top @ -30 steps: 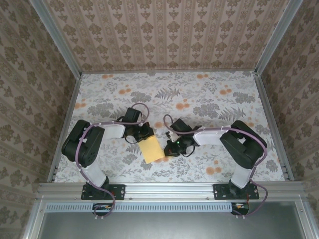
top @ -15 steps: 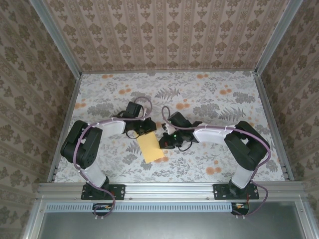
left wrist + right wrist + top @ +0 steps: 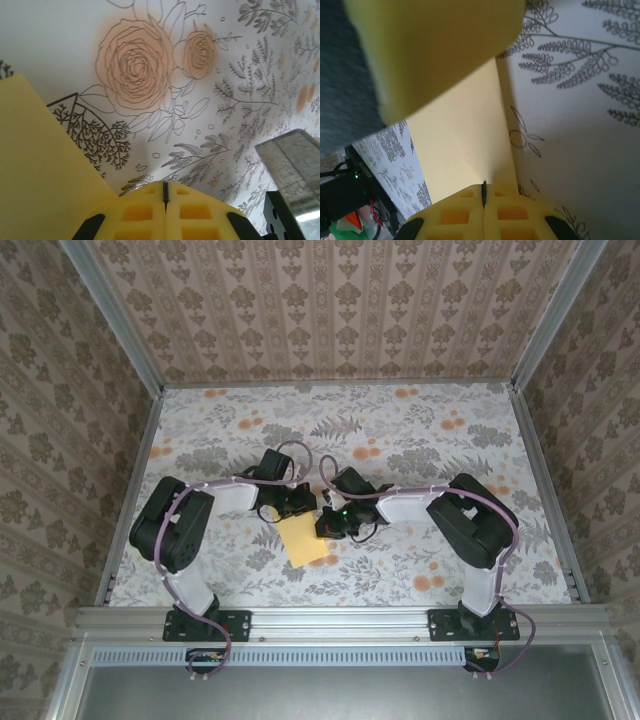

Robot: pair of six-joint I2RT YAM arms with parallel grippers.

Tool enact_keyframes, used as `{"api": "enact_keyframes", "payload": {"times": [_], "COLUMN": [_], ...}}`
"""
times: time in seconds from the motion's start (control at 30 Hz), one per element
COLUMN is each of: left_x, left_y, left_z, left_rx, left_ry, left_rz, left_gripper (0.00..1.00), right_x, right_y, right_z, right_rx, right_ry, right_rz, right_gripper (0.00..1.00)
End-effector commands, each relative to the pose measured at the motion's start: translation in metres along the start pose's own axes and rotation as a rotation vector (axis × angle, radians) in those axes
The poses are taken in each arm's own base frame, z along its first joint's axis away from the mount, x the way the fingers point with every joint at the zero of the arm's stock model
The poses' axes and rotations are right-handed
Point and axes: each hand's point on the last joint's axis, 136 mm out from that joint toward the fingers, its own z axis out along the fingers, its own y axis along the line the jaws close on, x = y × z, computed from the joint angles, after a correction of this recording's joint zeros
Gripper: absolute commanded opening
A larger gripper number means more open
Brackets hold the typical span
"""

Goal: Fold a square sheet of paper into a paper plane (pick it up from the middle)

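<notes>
The square sheet of paper (image 3: 305,538), pale yellow, lies flat on the flowered table between the two arms, with no paper plane shape in view. My left gripper (image 3: 298,502) is at the sheet's far edge. Its yellow fingers (image 3: 150,210) are shut with nothing between them, and the paper (image 3: 40,165) lies to their left. My right gripper (image 3: 329,523) is at the sheet's right edge and shut. Its tips (image 3: 484,192) touch down on the paper (image 3: 465,135) close to that edge. A blurred yellow finger (image 3: 435,45) of the left gripper hangs just ahead of it.
The table carries a grey leaf and orange flower print (image 3: 440,430). Patterned walls and metal rails (image 3: 540,480) close in its sides and back. The two grippers are nearly touching. Part of the right arm (image 3: 295,155) sits close to the left fingers.
Both grippers have drawn together over the sheet: the right one slid left onto its right edge, and the left one shifted slightly right at its far edge. The paper has barely moved.
</notes>
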Motion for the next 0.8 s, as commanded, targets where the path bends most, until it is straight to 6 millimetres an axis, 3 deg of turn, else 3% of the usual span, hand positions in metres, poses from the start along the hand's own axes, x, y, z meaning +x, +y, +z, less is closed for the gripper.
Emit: {"api": "enact_keyframes", "payload": {"times": [0.0,0.47,0.77], "left_x": [0.008,-0.004,-0.031], "left_y": [0.012,0.043,0.075], "left_z": [0.006,0.007,-0.011], "left_rx": [-0.035,-0.052,-0.077], "left_ry": [0.031,0.016,-0.033], "left_rz": [-0.016,-0.059,-0.085], "left_gripper": [0.00,0.00,0.00], "right_x": [-0.006,0.036,0.050], "right_y": [-0.004,-0.053,-0.067], "right_z": [0.003,0.005,0.004], "right_rx": [0.022,0.169,0.203], "right_ry": [-0.009,0.116,0.150], "right_rz": [0.015,0.051,0.081], "right_gripper": [0.00,0.00,0.00]}}
